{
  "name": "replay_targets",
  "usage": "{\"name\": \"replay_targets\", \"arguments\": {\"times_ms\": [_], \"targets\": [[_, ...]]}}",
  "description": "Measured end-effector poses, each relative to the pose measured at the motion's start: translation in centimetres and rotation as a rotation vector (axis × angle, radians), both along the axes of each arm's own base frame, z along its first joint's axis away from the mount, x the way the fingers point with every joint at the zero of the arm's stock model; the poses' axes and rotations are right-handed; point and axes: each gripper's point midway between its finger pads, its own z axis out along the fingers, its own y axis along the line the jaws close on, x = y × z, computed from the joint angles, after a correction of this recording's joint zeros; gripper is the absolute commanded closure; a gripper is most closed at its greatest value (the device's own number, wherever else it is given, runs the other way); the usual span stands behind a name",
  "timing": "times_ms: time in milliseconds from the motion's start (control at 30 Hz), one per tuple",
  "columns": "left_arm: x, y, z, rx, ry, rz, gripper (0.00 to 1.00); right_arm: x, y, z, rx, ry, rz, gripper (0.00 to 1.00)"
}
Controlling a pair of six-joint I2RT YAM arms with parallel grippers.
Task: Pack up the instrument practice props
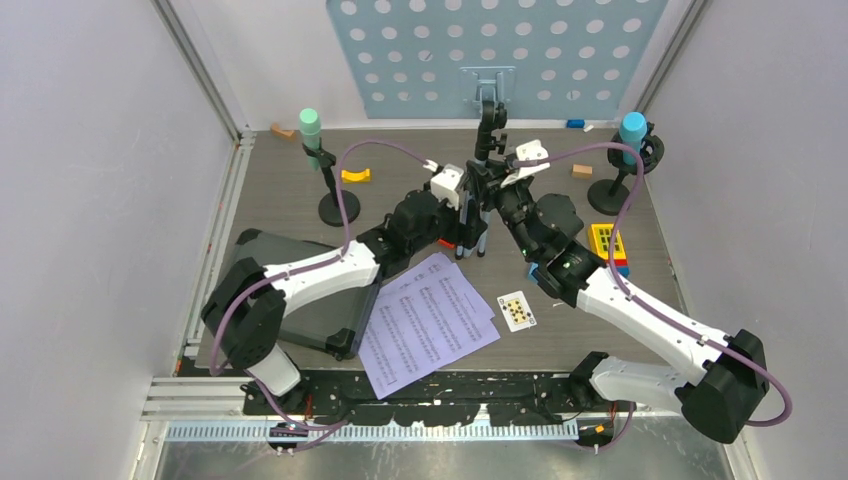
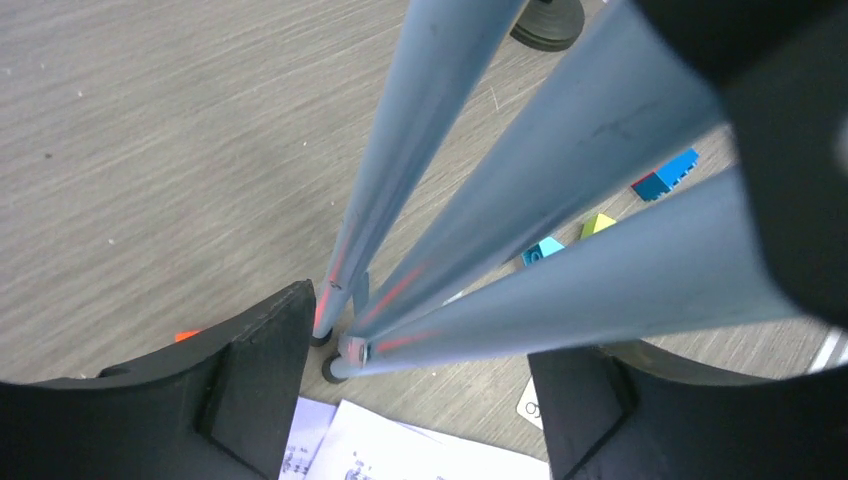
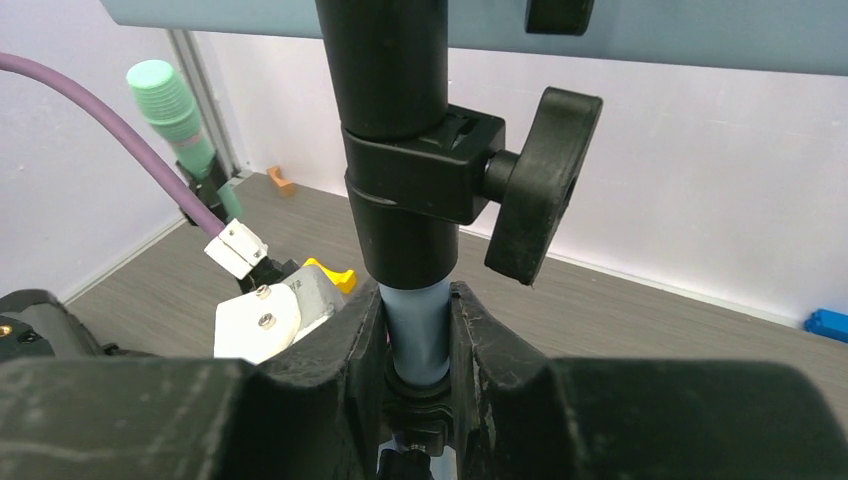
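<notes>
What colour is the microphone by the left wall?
The toy microphone is mint green; right wrist view shows it best.

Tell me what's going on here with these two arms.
Both arms are working on the pale blue music stand mid-table. The right gripper is clamped on its pole just under the black knob clamp, while the left gripper stands open around the folded tripod legs. The lilac sheet music lies loose at the near edge, and the green microphone and blue microphone stand upright behind, unpacked.
</notes>
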Motion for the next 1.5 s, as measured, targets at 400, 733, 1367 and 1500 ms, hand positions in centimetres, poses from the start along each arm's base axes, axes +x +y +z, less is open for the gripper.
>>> {"name": "replay_targets", "arguments": {"times_ms": [400,733,1367,1500], "targets": [[-0.3,1.4,-0.6,-0.004,-0.103,0.008,0.01,-0.3,0.5,-0.1,0.013,0.009,0.008,1.0],[0.9,-1.3,0.8,-0.102,-0.271,-0.062,0.07,0.1,0.1,-0.1,0.048,0.036,-0.029,1.0],[1.7,-2.7,-0.2,-0.127,-0.294,-0.096,1.0,1.1,-0.8,0.0,0.016,0.092,-0.088,1.0],[1.3,-3.5,0.0,-0.125,-0.229,-0.126,1.0,1.6,-0.7,0.2,-0.05,0.132,-0.105,1.0]]}}
